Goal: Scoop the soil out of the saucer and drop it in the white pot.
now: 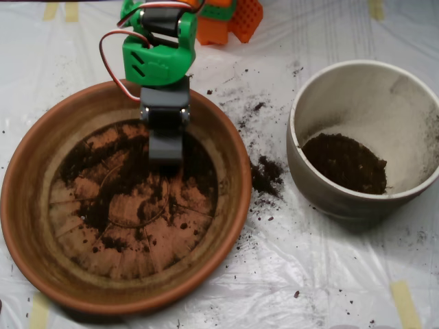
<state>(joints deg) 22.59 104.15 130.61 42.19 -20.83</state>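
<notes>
Tool (165, 152) in one saucer (27, 205), one white pot (357, 92)

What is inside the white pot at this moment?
A dark heap of soil lies on the bottom of the white pot, toward the near side. The remaining inside is dusty cream-white. The near wall hides the lowest front part of the bottom.

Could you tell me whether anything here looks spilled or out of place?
Yes: soil has spilled onto the plastic sheet, a clump between the saucer and the white pot, with finer specks scattered around it.
</notes>
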